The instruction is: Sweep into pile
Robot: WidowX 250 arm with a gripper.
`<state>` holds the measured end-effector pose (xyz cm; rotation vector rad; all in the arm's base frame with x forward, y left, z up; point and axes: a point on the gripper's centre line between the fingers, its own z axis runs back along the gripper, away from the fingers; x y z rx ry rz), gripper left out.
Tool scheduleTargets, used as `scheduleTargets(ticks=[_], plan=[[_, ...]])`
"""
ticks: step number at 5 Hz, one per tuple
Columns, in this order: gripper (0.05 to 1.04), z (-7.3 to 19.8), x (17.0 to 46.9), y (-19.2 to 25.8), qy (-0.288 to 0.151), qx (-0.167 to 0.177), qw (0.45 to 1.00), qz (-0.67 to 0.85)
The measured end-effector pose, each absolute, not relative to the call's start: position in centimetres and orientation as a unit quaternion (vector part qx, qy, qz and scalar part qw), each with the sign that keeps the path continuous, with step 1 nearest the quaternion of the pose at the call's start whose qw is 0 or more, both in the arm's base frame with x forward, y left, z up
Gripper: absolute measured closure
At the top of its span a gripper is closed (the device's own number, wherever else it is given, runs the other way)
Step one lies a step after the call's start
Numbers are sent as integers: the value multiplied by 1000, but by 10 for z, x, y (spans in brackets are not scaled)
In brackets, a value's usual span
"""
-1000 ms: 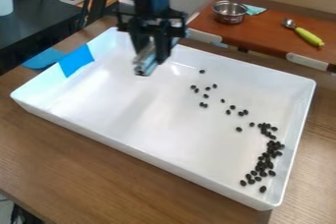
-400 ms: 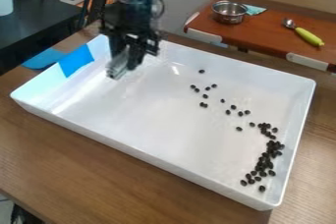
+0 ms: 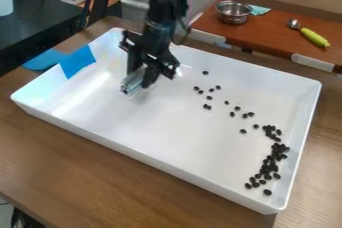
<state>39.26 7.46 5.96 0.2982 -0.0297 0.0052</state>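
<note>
My gripper (image 3: 138, 78) hangs over the upper-left part of the white tray (image 3: 167, 127), shut on a pale grey-blue tool (image 3: 133, 81) that points down toward the tray floor. Whether the tool touches the floor I cannot tell. Dark beans lie to the right of it. The densest group of beans (image 3: 270, 164) runs along the tray's right wall toward the near right corner. Several scattered beans (image 3: 209, 98) lie between that group and the gripper, in the upper middle of the tray.
Blue tape (image 3: 77, 62) covers part of the tray's left wall. Behind the tray, a reddish-brown board (image 3: 267, 34) holds a metal bowl (image 3: 234, 12) and a scoop with a green handle (image 3: 314, 37). A dark counter (image 3: 40, 27) stands at the upper left.
The gripper and its tool first went left, then came back somewhat right and lower toward the tray floor. The beans lie practically as before.
</note>
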Motion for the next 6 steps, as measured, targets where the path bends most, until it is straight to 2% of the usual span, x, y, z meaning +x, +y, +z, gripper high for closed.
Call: scheduleTargets(ticks=[1,3,6], plan=[[697,49,400,65,-2,161,987,0],[697,49,410,52,5,157,988,-4],[697,43,388,12,-3,146,987,-60]])
